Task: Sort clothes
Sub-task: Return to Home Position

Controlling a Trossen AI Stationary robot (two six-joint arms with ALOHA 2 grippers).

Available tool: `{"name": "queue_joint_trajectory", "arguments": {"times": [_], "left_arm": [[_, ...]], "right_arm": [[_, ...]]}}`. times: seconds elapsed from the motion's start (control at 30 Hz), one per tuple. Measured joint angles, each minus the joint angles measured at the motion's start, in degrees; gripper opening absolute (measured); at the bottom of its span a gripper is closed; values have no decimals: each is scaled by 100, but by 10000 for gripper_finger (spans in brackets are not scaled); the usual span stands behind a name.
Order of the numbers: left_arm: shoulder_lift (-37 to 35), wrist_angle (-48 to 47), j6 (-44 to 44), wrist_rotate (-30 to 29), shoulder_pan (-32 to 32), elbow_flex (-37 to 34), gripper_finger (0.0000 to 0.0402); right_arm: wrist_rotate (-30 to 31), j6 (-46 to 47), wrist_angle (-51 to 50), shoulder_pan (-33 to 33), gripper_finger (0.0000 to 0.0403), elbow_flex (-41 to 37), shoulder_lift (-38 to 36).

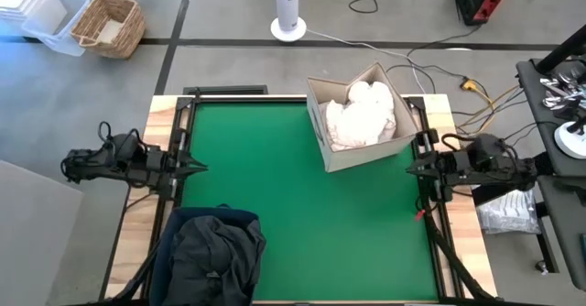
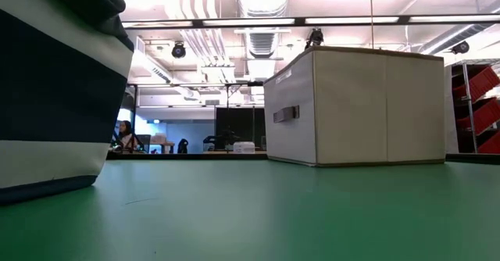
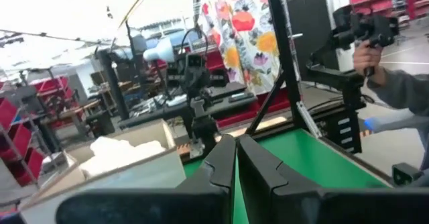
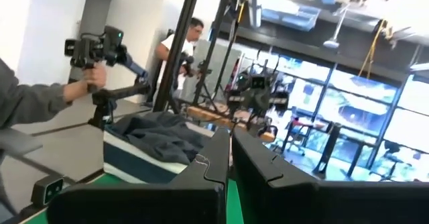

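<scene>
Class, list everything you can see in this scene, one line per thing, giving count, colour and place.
table: one, green top, centre
box: one, beige, on the table nearer the right arm
white clothes: one heap, white, in the box
bin: one, navy, at the table's edge nearer the left arm
dark clothes: one heap, black-grey, in the bin
basket: one, tan wicker, floor
fan: one, white, floor
sleeve: one, grey, off the table
left end effector: one, dark, shut, table's left edge
right end effector: one, dark, shut, table's right edge

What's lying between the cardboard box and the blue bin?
Nothing: in the high view only bare green table separates the cardboard box from the blue bin.
</scene>
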Motion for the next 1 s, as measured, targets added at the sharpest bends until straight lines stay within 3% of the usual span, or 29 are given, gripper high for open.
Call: {"name": "queue_joint_trajectory", "arguments": {"times": [0.13,0.33,1.0], "left_arm": [[-432,-49,-56,-25,1,-344,0],[-1013,-30,-169,-30,0,-799,0],[-1055,212,-785,234,0,-1535,0]], "right_arm": [[54,10,-272,-2,12,-61,-438],[194,54,-182,-2,12,-334,-325],[293,459,1247,-2,12,-2173,-421]]}}
